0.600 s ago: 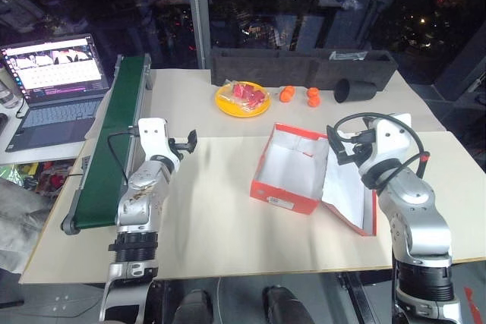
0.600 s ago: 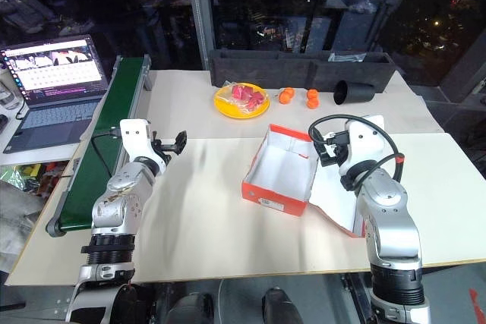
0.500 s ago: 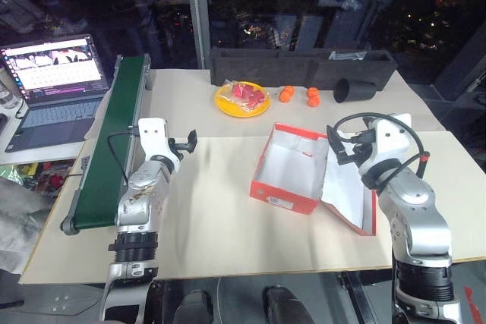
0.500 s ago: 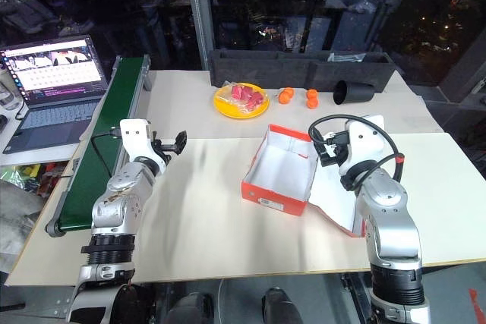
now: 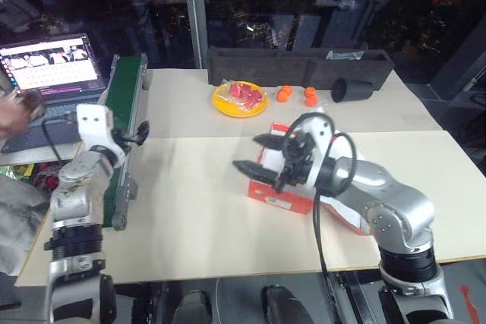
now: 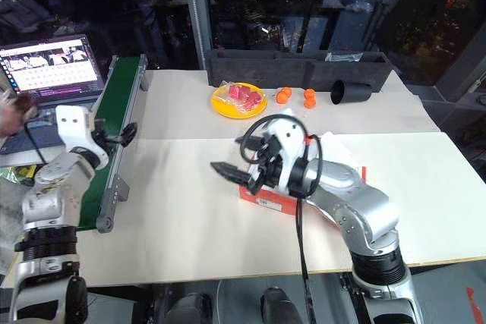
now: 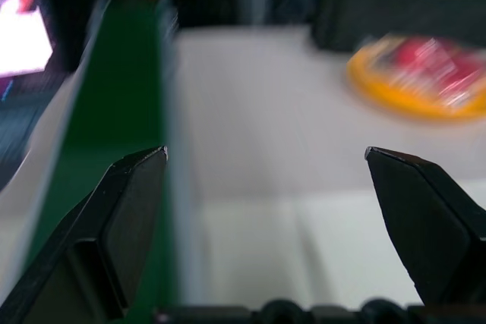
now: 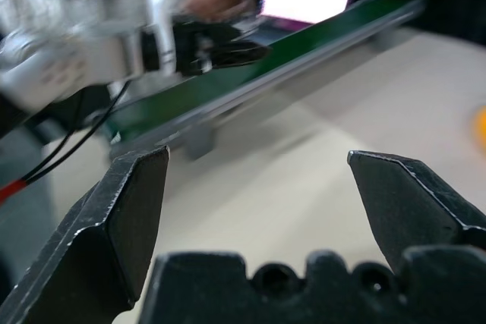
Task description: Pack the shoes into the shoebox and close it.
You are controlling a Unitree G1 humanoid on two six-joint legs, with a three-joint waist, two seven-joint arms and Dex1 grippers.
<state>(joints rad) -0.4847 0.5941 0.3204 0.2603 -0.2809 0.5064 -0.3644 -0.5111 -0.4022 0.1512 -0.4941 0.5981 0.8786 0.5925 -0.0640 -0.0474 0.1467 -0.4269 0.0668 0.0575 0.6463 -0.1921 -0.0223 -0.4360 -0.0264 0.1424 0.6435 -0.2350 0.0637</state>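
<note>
While no shoes can be made out anywhere on the table, shoebox (image 5: 285, 196) sits right of table centre, red-orange, label side facing near edge, mostly hidden behind right arm. Lid state hard to judge; white interior barely glimpsed past the forearm.

Right gripper (image 5: 254, 152) in front of the box, at roughly 9 o'clock from it, pointing toward the left side of the table, fingers spread wide, nothing between them. In right wrist view, open cream tabletop (image 8: 319, 157) between the two pads, green conveyor (image 8: 250, 73) beyond.

Left gripper (image 7: 266, 168) out at 9 o'clock of the table, over the conveyor's inner edge, fingers wide apart, empty. Yellow plate (image 5: 241, 99) with red pieces at 11 o'clock from the box; four orange fruits (image 5: 284, 94) and a black cup (image 5: 351, 90) on its side further toward 1 o'clock, ahead of the long dark grey tray (image 5: 296, 66). Laptop (image 5: 49, 66) at far 10 o'clock; a person's hand (image 5: 11, 115) blurred near it.

Risks, as judged: right forearm crossing low over the box could nudge it or fold the lid shut early. Shoes possibly arriving by conveyor; grabbing too soon with fingers astride the belt rail risks a snag.
</note>
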